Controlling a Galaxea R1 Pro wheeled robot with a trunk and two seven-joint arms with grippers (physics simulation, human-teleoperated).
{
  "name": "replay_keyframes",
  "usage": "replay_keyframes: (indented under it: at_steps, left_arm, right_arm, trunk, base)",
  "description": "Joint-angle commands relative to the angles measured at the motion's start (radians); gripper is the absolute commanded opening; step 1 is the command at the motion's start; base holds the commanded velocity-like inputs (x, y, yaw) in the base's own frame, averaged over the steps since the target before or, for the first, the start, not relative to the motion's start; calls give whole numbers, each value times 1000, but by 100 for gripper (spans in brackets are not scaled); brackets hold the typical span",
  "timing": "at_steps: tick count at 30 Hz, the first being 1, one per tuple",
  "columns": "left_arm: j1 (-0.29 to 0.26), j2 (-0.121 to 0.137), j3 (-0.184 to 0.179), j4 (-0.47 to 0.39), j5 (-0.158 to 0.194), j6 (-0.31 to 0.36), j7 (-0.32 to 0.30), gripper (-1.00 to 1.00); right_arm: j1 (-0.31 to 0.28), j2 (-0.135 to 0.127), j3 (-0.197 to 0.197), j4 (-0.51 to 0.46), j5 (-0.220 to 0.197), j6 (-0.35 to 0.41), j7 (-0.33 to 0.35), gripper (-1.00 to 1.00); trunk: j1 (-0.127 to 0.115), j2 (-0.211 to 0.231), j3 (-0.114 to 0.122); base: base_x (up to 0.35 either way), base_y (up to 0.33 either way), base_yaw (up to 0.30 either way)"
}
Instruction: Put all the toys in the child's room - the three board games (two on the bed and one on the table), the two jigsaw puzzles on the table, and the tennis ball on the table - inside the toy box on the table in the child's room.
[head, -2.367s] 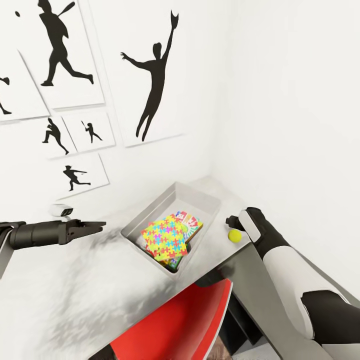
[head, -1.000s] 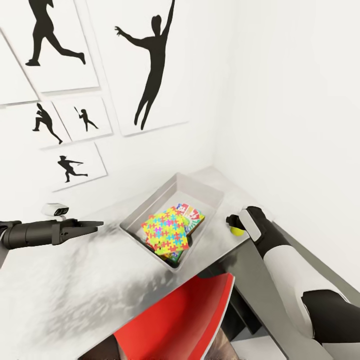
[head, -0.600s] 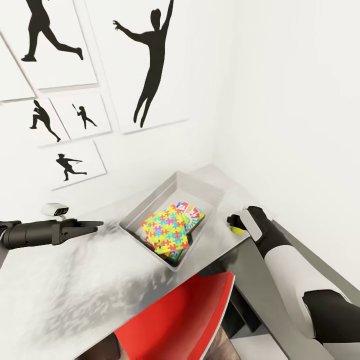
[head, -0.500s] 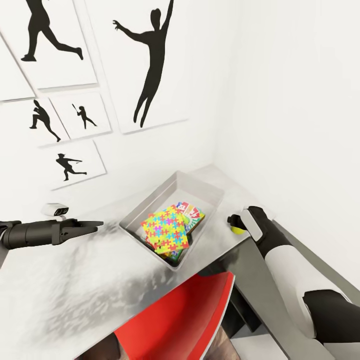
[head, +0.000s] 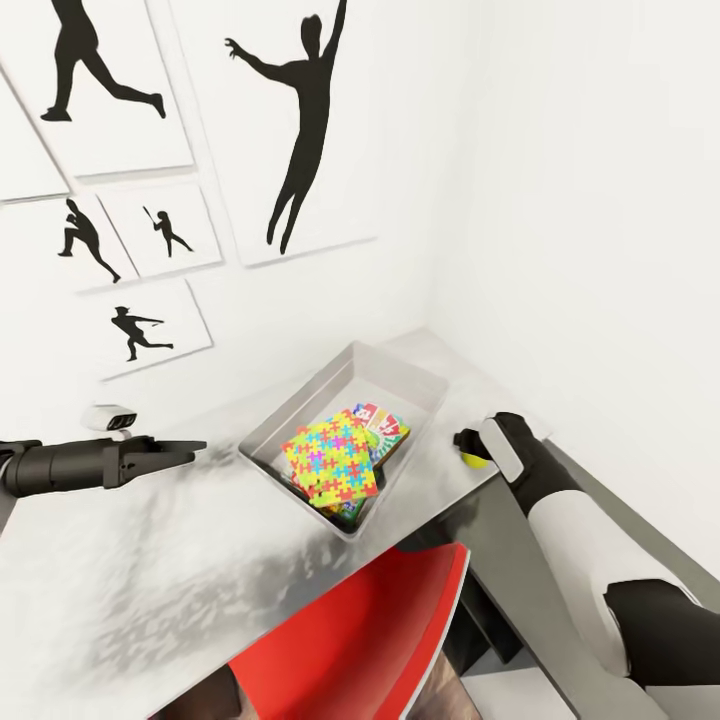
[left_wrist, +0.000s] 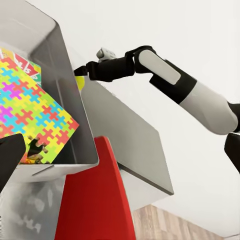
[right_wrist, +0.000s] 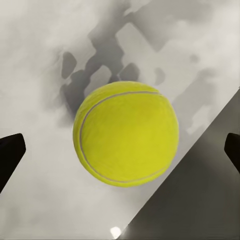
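Nothing moved since 0.5 s ago: right gripper (right_wrist: 120, 145) wide open over small yellow-green tennis ball (right_wrist: 126, 133); left gripper (head: 185, 449) wide open, empty, beside shallow grey toy box (head: 300, 410).

Right claw (head: 466, 441) — lower over tennis ball (head: 473, 460)

Head looks down; right wrist close above tennis ball (right_wrist: 126, 133).

Red chair (head: 350, 650) at bottom centre of head view, seat back w/ curved top edge, tucked partly under the desk edge (also seen in left wrist view (left_wrist: 95, 200)). Strip of wood plank floor (left_wrist: 170, 225) beyond it. White wall behind has black baseball silhouette posters (head: 300, 130), one large, several smaller to its left.
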Motion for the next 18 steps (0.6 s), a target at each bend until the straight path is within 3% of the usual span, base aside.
replay_keyframes:
  at_steps: [1,7,18]
  left_arm:
    - [-11,1,-1,0,1,11,-2,100]
    - [-67,3,-2,0,1,11,-2,100]
    - [-76,1,-5,0,-1,11,-2,100]
  right_arm:
    - [-1,0,6,-1,-10,2,-9,100]
    - [-1,-1,7,-1,-10,2,-10,100]
    - [-1,-10,7,-1,-11,2,-10,100]
  trunk:
    - [1,-2,-3]
    - [1,-2,-10]
    - [1,-2,-12]
  base:
    - [0,0,0]
    - [0,0,0]
    - [0,0,0]
